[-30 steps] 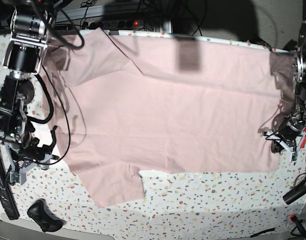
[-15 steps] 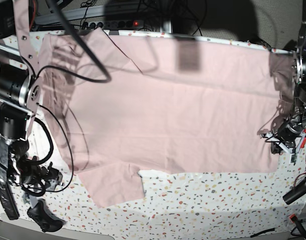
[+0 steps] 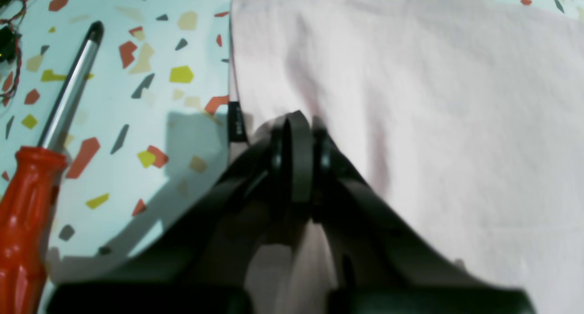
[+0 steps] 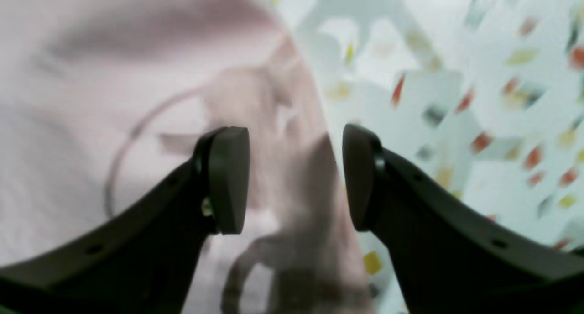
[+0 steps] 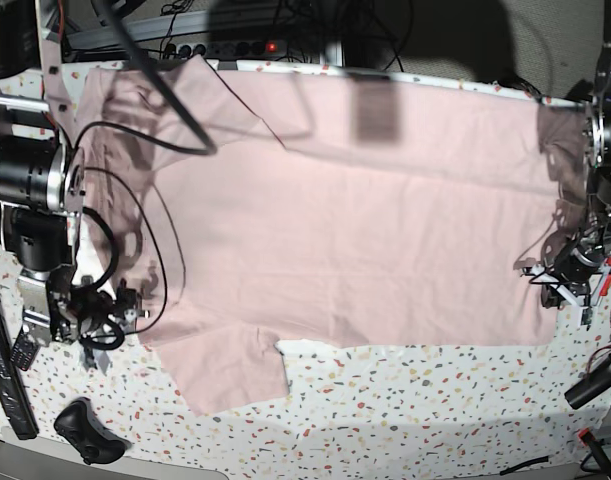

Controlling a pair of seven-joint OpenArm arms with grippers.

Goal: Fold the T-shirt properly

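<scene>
The pale pink T-shirt (image 5: 345,230) lies spread flat over most of the speckled table (image 5: 435,400), plain side up, with one sleeve (image 5: 230,370) pointing toward the front. At the shirt's right hem, my left gripper (image 5: 563,285) is shut on the cloth. In the left wrist view its fingertips (image 3: 296,122) pinch the T-shirt (image 3: 433,122) near its corner. My right gripper (image 5: 120,310) hovers at the shirt's left edge. The right wrist view shows this gripper (image 4: 294,177) open, straddling the blurred edge of the T-shirt (image 4: 91,76), with nothing between its fingers.
A screwdriver (image 3: 27,204) with a red handle lies on the table just right of the held hem. A black strip (image 5: 5,375) and a black lump (image 5: 85,432) lie at the front left. Cables and a power strip (image 5: 235,45) run along the back edge.
The right arm has swung in over the left side, and its open gripper now sits by the shirt's left edge near the front sleeve. The left arm and shirt have not moved.
</scene>
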